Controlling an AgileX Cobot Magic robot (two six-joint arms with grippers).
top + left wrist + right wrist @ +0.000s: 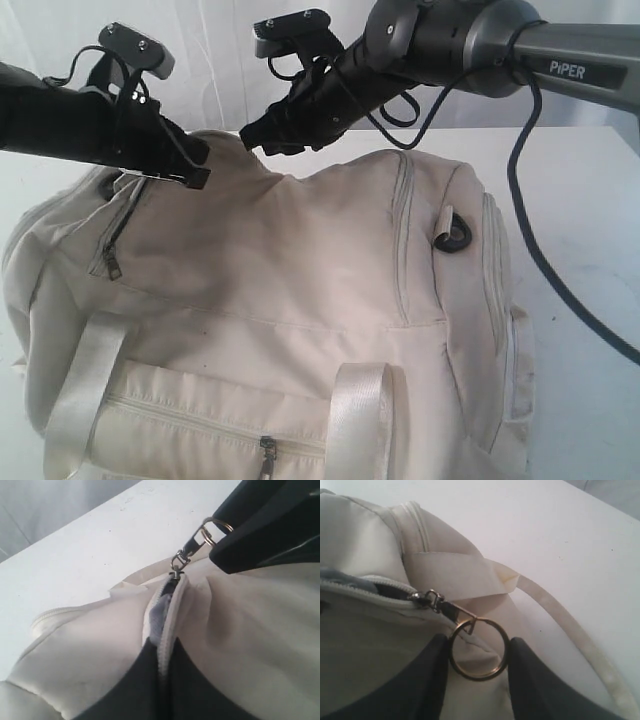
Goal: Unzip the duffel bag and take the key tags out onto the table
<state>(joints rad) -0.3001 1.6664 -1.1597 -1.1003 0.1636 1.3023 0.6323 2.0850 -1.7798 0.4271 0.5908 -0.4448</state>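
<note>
Black fingers of my right hand (pixel 479 646) sit narrow, clasping the metal ring (pixel 479 677) on the zipper pull (pixel 432 600); my left hand (pixel 162 654) pinches the zipper seam (pixel 165 630) near it. I see the cream duffel bag (pixel 300 260) lying on the white counter (pixel 585 230).

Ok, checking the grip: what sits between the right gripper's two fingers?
A metal ring on the zipper pull, spanning the gap; the right wrist view shows it.

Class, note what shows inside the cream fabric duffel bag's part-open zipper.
In the cream fabric duffel bag, only dark grey lining shows through the zipper gap; fabric hides anything deeper, key tags included.
</note>
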